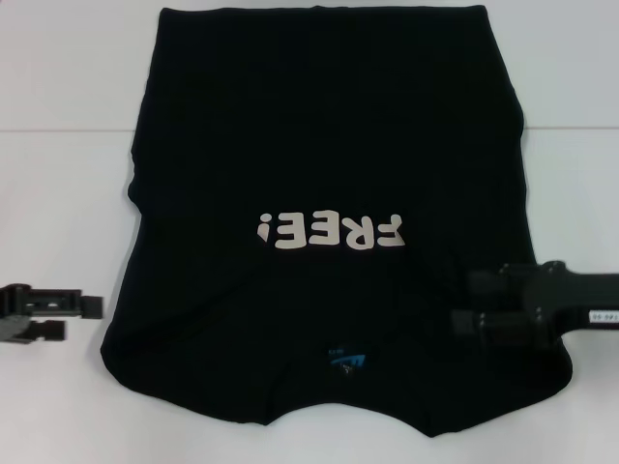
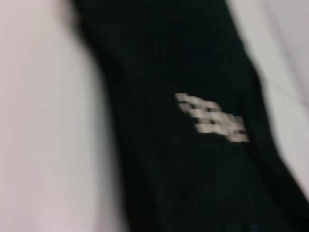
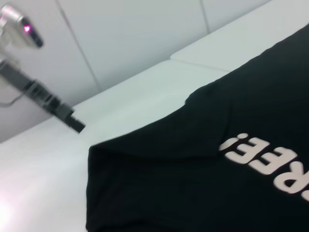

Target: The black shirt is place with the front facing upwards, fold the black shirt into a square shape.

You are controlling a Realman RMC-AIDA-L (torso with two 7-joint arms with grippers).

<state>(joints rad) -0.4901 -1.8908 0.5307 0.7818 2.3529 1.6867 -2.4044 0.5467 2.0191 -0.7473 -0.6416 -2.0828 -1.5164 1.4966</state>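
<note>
The black shirt lies flat on the white table, its sleeves tucked in so its sides run fairly straight. Its off-white "FREE!" print faces up and reads upside down to me. A small blue neck label sits at the near edge. My right gripper hovers over the shirt's near right part, fingers apart and holding nothing. My left gripper is open over bare table, just left of the shirt's near left corner. Both wrist views show the shirt from the side.
A seam crosses the table behind the shirt's middle. Bare white tabletop lies on both sides of the shirt. In the right wrist view the left arm shows far off, before a pale wall.
</note>
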